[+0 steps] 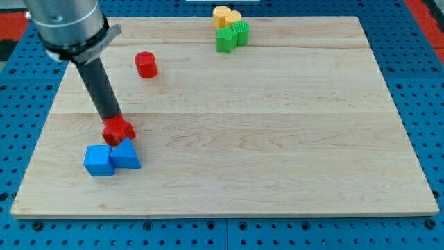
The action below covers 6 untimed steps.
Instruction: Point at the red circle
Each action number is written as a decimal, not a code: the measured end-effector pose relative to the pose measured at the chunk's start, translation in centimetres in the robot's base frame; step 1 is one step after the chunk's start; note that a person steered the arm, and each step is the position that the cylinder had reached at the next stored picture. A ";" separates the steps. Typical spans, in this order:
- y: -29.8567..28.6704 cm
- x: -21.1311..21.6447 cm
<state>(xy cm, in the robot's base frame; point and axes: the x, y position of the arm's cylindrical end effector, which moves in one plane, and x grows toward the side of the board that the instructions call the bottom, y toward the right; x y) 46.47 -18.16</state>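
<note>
End effector tip (113, 121) beside red star block (118, 130)

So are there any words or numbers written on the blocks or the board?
None: no words, numbers or signs can be read anywhere.
The pale wooden board is bare wood grain.
The red round cylinder block, red star-like block, two blue blocks, green block and orange-yellow block are plain.
My tip touches the red star-like block.

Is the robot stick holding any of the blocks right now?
No, nothing is held. My tip is only a bare rod, and it sits at the top edge of the red star-shaped block. The red circle stands apart, toward the view's top.
</note>
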 end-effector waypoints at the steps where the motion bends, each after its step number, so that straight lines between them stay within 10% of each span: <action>1: -0.3 1.1; 4: -10.9 -11.3; 6: 0.0 -18.7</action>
